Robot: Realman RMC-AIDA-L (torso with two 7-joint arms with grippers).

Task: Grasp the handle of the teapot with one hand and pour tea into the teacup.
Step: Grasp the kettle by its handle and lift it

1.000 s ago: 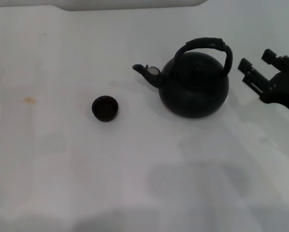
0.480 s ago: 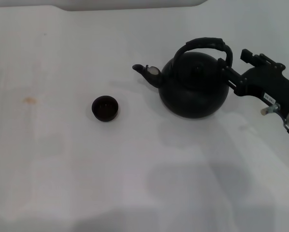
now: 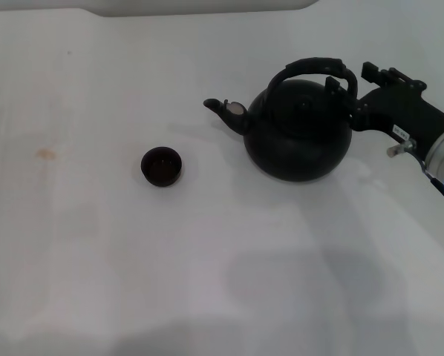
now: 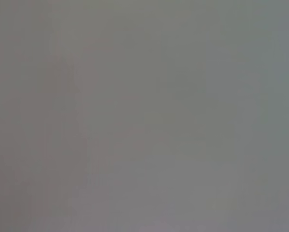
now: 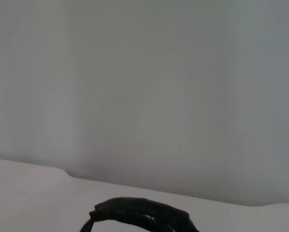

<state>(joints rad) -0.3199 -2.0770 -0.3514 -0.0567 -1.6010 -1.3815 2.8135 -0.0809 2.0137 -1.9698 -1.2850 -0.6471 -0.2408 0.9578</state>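
The matte black teapot (image 3: 300, 137) stands on the white table (image 3: 96, 259), right of centre, its spout (image 3: 226, 111) pointing left toward the tiny dark teacup (image 3: 162, 165). The arched handle (image 3: 315, 68) rises over the lid; its top also shows in the right wrist view as the handle (image 5: 139, 215). My right gripper (image 3: 350, 80) comes in from the right, open, with one finger on either side of the handle's right leg. The tea is hidden; I cannot tell what the cup holds. The left gripper is out of view, and the left wrist view is plain grey.
A small orange stain (image 3: 45, 153) marks the table at the left. A pale raised edge (image 3: 200, 7) runs along the back. Bare table lies between the cup and the teapot and along the front.
My right gripper has moved left from beside the teapot until its fingers straddle the handle's right side. Teapot and teacup have not moved.
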